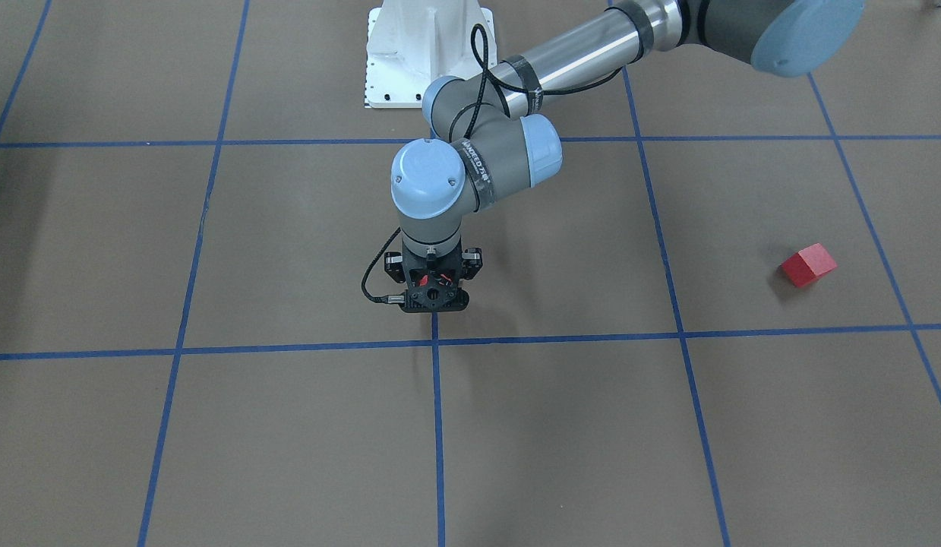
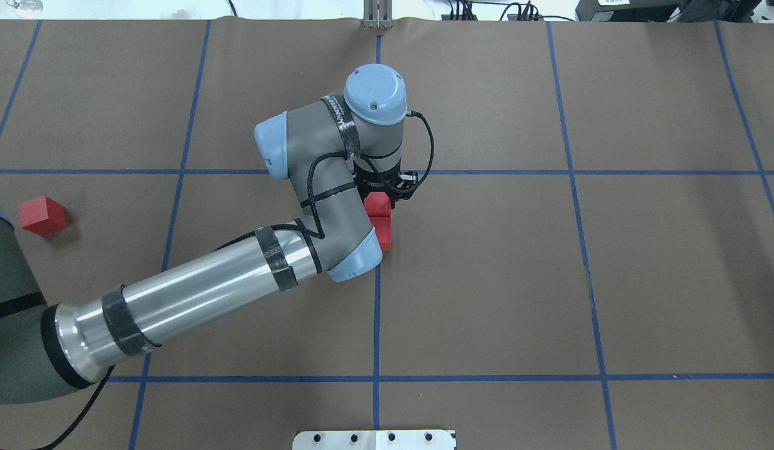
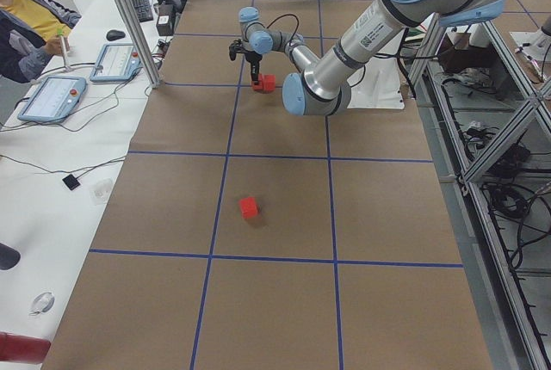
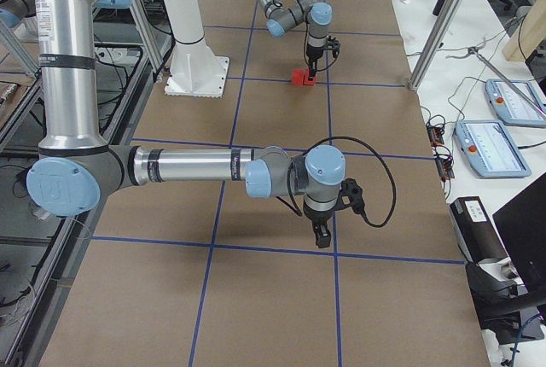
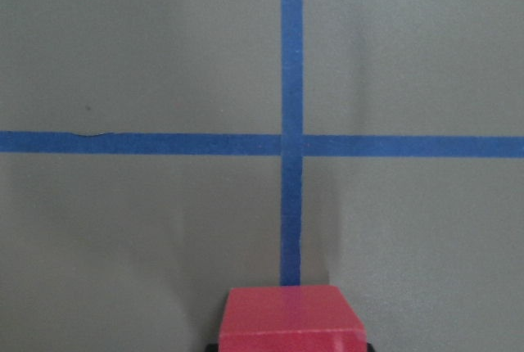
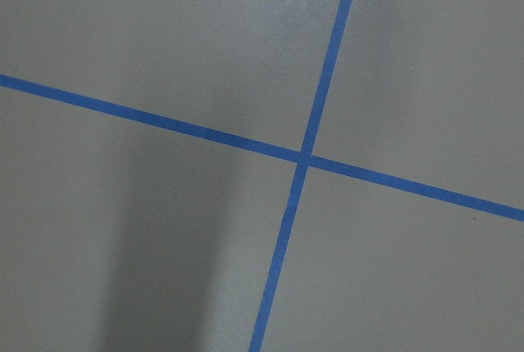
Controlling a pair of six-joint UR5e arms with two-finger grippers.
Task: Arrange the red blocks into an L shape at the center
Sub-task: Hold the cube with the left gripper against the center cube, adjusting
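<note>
Red block A [image 2: 378,202] sits at the worktop's middle, apparently touching red block B [image 2: 385,232] on the robot side. The left gripper [image 1: 436,304] has its jaws closed on A. The third red block [image 1: 808,265] lies alone near the left edge. Right gripper [image 4: 321,234]: opening cannot be told. Judged: the pair is being placed. Next: release, lift straight up, fetch the third, and set it sideways against one end.

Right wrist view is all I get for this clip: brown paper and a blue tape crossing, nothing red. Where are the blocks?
Observer: Two red blocks lie side by side at the center.
Operator: Is an arm on them?
Observer: Yes. The left hand is down over the pair, its fingertips closed on the farther block.
Operator: And the last one?
Observer: The third block lies alone, far out toward the robot's left, with no arm near it.
</note>
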